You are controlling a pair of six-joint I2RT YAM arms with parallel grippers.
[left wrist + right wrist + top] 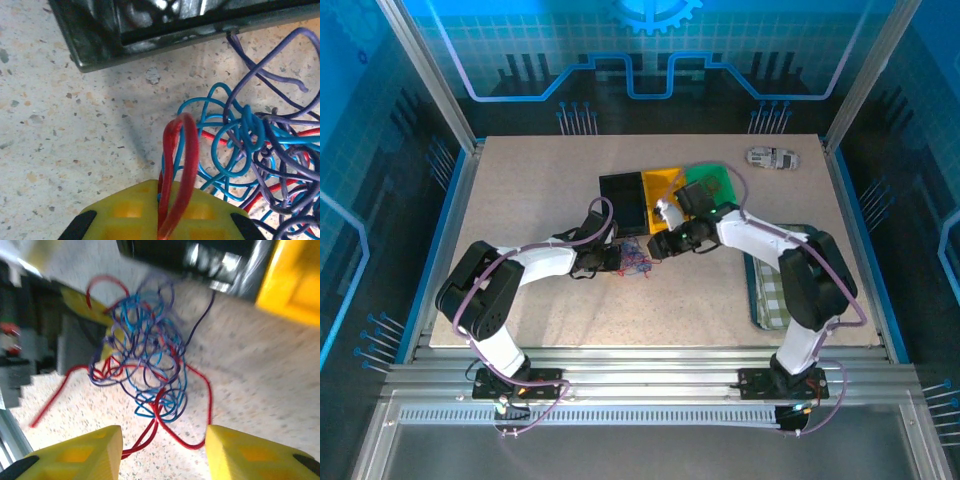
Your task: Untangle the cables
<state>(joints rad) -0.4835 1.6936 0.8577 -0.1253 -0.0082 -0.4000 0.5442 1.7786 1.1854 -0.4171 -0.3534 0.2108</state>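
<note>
Cables (636, 262) tangled beside black bin (623, 200) | left jaws — pinching red strand (191, 155) | right jaws — spread, facing tangle

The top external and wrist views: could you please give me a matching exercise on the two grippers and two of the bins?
Things:
1. left gripper
2. right gripper
3. black bin
4. yellow bin

States or places:
A. jaws open
B. between black bin and green bin
C. shut on a red cable loop
D. leftmost of the three bins

Pairs: 1-C, 2-A, 3-D, 4-B
</note>
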